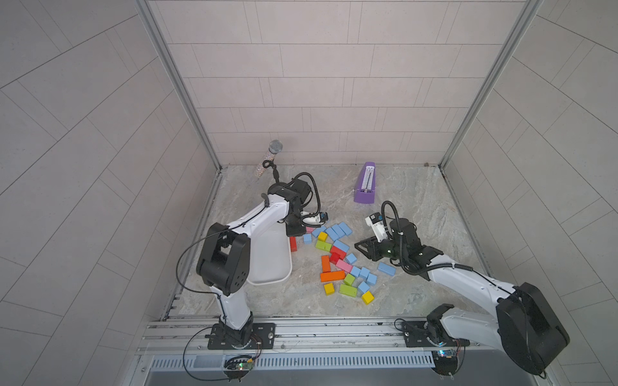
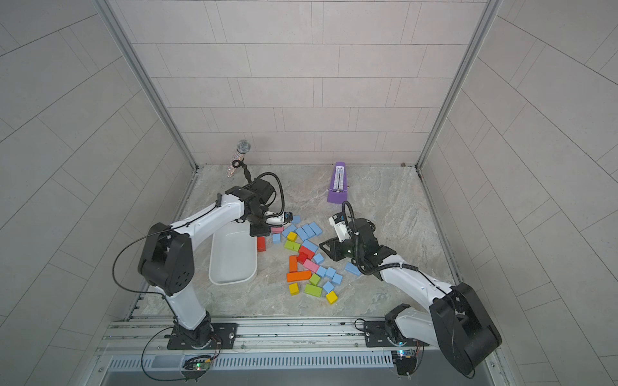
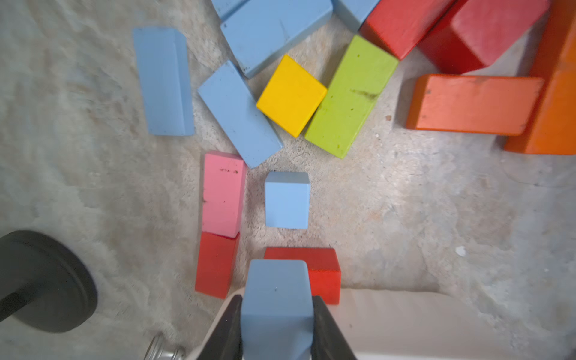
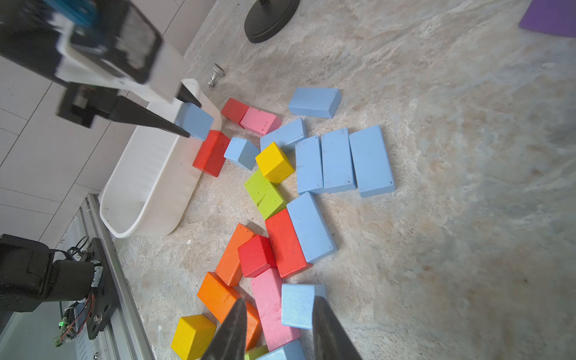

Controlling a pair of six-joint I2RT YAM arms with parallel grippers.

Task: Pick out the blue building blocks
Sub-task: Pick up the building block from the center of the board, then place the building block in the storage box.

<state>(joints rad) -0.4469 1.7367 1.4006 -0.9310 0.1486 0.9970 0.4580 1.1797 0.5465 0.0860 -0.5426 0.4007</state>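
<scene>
Barely begun, by the look of it: the left pincer (image 3: pixel 277 297) is clamped tight on one blue cube (image 3: pixel 277 280) and holds it over the rim of the white tray (image 2: pixel 230 283), low in the left wrist view. What shows of the tray's inside in both top views is bare, so I judge no block delivered yet. The rest of the blue building blocks (image 1: pixel 337 230), a dozen or so cubes and bricks, lie on the surface (image 1: pixel 418 217) below the middle of both top views, mixed with blocks of other colours (image 1: pixel 332 276). The right pincer (image 4: pixel 279 298) stands slightly parted with nothing gripped, at the bottom edge of the right wrist view, a second blue cube (image 4: pixel 299 308) showing in the gap; whether a finger touches it I cannot tell
</scene>
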